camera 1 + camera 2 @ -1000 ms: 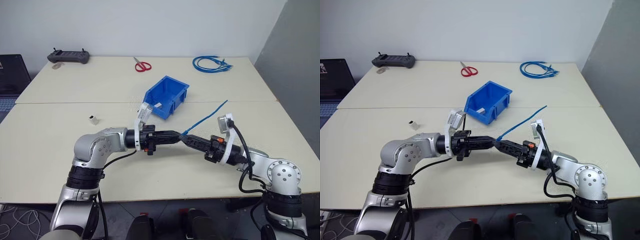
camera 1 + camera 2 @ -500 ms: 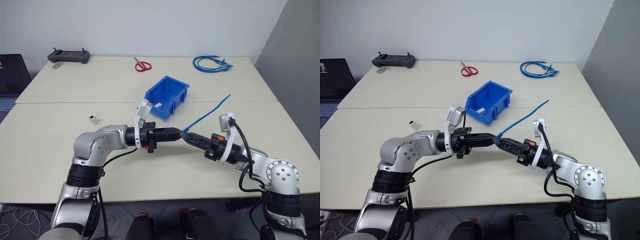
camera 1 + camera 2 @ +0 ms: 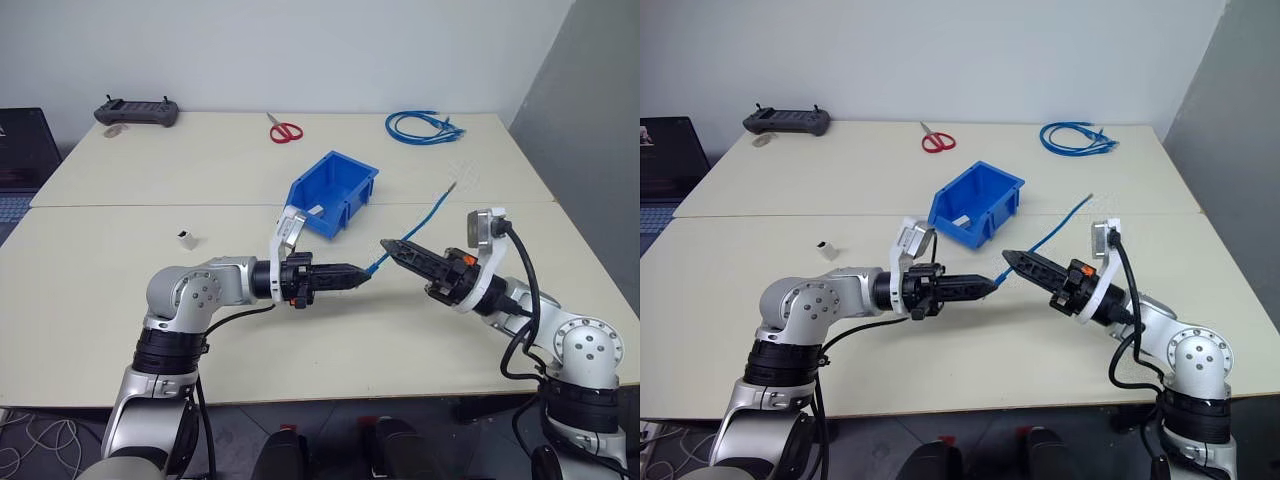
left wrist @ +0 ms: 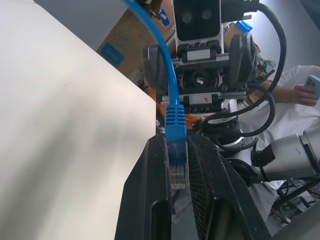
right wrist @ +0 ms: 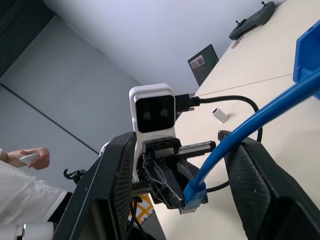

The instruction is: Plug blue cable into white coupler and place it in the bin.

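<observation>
Right gripper (image 3: 392,246) has let go and backed off the blue cable (image 3: 415,229), fingers spread. Left wrist view — left gripper (image 4: 176,150) pinches its plug. White coupler (image 3: 825,246) left of bin (image 3: 980,208).

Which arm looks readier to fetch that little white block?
Right, probably: the right gripper is open; the left gripper is shut on the blue cable. The white coupler lies leftward, though.

left end effector (image 3: 358,276) clamped, right end effector (image 3: 388,246) parted
</observation>
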{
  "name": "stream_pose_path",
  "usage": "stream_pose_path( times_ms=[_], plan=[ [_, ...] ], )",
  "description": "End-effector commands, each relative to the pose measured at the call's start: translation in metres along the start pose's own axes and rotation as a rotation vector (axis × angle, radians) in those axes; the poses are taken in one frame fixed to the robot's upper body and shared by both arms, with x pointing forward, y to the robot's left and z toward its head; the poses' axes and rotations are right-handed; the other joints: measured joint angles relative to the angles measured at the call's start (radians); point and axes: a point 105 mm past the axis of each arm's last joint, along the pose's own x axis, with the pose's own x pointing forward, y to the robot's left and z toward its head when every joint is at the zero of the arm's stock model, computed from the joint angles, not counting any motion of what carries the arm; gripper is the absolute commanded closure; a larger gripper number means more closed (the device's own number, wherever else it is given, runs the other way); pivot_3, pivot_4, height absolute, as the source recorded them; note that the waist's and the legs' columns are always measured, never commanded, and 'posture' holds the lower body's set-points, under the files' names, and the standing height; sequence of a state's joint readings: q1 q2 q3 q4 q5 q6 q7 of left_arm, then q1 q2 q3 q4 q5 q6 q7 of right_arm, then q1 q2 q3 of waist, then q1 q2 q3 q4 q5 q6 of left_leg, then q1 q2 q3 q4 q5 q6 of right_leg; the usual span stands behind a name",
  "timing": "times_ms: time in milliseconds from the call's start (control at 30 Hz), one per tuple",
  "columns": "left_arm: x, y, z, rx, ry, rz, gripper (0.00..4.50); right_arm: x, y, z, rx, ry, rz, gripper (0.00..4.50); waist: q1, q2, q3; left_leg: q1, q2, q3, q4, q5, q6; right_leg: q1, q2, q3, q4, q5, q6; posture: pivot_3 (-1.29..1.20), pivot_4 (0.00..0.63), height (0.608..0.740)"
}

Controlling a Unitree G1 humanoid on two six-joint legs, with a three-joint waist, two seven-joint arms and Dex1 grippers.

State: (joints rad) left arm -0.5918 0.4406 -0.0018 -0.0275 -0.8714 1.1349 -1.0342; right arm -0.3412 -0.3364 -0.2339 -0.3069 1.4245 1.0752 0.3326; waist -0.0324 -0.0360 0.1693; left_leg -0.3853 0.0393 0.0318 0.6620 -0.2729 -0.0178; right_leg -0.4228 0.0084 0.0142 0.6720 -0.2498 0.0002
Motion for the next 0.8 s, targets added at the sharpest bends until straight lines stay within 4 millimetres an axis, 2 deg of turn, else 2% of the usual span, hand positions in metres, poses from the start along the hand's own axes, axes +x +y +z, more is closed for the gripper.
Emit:
stream_pose_path(
  times_ms=[33, 200, 467, 533, 567, 800],
  plan=[
    [-0.001, -0.007, 0.006, 0.009, -0.025, -0.027, 4.29, 0.003, 0.011, 0.0, -0.029, 0.006, 0.041, 1.75, 0.0, 0.0, 0.0, 0.0, 0.0, 0.0, 0.0, 0.0, 0.0, 0.0, 0.0, 0.0, 0.0, 0.0, 0.0, 0.0, 0.15, 0.74],
    [0.002, -0.012, 0.01, 0.011, -0.036, -0.049, 4.29, 0.006, 0.006, -0.011, -0.022, 0.036, 0.024, 1.75, 0.0, 0.0, 0.0, 0.0, 0.0, 0.0, 0.0, 0.0, 0.0, 0.0, 0.0, 0.0, 0.0, 0.0, 0.0, 0.0, 0.15, 0.74],
    [0.003, -0.01, 0.007, 0.012, -0.027, -0.048, 4.29, 0.007, 0.004, -0.014, -0.02, 0.039, 0.016, 1.75, 0.0, 0.0, 0.0, 0.0, 0.0, 0.0, 0.0, 0.0, 0.0, 0.0, 0.0, 0.0, 0.0, 0.0, 0.0, 0.0, 0.15, 0.74],
    [0.003, -0.009, 0.007, 0.009, -0.028, -0.049, 4.29, 0.007, 0.004, -0.015, -0.019, 0.042, 0.016, 2.1, 0.001, 0.0, 0.0, 0.0, 0.0, 0.0, 0.0, 0.0, 0.0, 0.0, 0.0, 0.0, 0.0, 0.0, 0.0, 0.0, 0.15, 0.74],
    [0.003, -0.01, 0.007, 0.008, -0.028, -0.05, 4.29, 0.007, 0.004, -0.016, -0.018, 0.045, 0.016, 2.14, 0.001, 0.0, 0.0, 0.0, 0.0, 0.0, 0.0, 0.0, 0.0, 0.0, 0.0, 0.0, 0.0, 0.0, 0.0, 0.0, 0.15, 0.74],
    [0.005, -0.009, 0.009, 0.009, -0.035, -0.056, 4.29, 0.008, 0.006, -0.022, -0.009, 0.059, 0.024, 3.67, 0.001, 0.0, 0.0, -0.001, 0.0, 0.0, 0.0, 0.0, 0.0, 0.0, 0.0, 0.0, -0.001, 0.0, 0.0, 0.0, 0.15, 0.74]
  ],
)
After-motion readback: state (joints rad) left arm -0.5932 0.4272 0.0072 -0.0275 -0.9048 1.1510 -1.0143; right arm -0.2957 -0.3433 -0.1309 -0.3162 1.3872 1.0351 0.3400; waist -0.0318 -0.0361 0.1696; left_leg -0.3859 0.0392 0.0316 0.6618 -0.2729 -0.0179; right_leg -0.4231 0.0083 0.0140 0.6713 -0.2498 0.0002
